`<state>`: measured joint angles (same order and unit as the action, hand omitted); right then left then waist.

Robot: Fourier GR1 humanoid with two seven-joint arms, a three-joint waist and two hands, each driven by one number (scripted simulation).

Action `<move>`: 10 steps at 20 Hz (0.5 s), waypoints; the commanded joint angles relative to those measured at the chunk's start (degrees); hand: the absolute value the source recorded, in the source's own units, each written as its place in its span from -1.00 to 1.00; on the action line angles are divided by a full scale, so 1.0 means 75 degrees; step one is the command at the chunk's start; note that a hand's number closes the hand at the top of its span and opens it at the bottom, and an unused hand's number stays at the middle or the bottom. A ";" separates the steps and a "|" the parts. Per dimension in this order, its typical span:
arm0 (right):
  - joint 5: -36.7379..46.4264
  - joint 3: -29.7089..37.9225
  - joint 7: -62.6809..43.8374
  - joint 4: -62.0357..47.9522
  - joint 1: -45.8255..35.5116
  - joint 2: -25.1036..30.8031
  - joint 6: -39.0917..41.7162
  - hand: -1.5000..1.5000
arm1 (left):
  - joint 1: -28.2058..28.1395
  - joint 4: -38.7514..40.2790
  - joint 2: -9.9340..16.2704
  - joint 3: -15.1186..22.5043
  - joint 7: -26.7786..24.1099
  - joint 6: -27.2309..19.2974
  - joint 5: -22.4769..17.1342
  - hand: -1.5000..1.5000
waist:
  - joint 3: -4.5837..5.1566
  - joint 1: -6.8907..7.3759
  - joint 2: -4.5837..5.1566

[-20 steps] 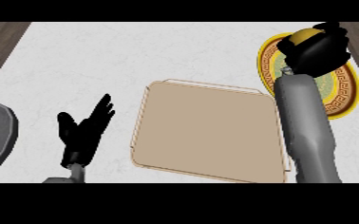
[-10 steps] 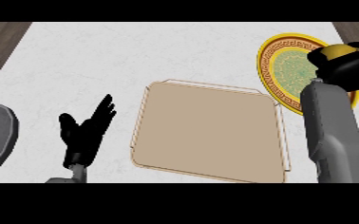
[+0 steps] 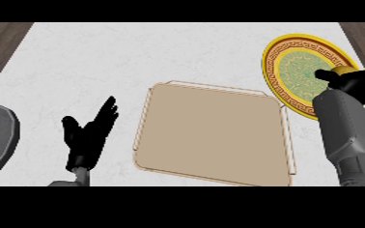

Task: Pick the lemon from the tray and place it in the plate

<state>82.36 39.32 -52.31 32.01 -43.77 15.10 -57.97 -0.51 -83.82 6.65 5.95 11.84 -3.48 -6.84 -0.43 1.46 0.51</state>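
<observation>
One tray (image 3: 214,135), one plate (image 3: 303,72), two hands.

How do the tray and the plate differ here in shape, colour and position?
The tray is a squarish, plain tan slab with a thin raised rim; the plate is round, yellow-rimmed, with a patterned band and a green middle. The tray lies mid-counter; the plate sits at the far right, partly covered by the right hand. The tray is the larger. Both lie flat on the white counter. The lemon shows at the plate's right side, none on the tray.

Bare tan tray (image 3: 214,135) beside gold-rimmed green plate (image 3: 299,72).
</observation>
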 commanded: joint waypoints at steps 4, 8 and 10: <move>-0.2865 0.0073 0.3162 -0.0205 0.0126 0.0318 -0.0455 -1.00 | 0.0058 0.0295 0.0009 -0.0120 -0.0031 0.0141 -0.0105 0.00 | 0.0008 -0.0008 0.0034; -0.3873 0.0006 0.4271 0.0735 0.0334 0.0023 -0.1334 -1.00 | 0.0174 0.0548 0.0005 -0.0224 -0.0063 0.0171 -0.0146 0.00 | 0.0015 -0.0105 0.0009; -0.4512 0.0016 0.4758 0.1067 0.0478 -0.0292 -0.1755 -1.00 | 0.0008 -0.0111 -0.0002 -0.0012 0.0376 0.0008 -0.0019 0.00 | 0.0003 -0.0012 -0.0003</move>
<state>56.89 39.47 -24.29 35.70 -42.03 15.17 -64.93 -0.15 -83.45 6.67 5.33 12.05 -2.96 -7.16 -0.56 1.34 0.40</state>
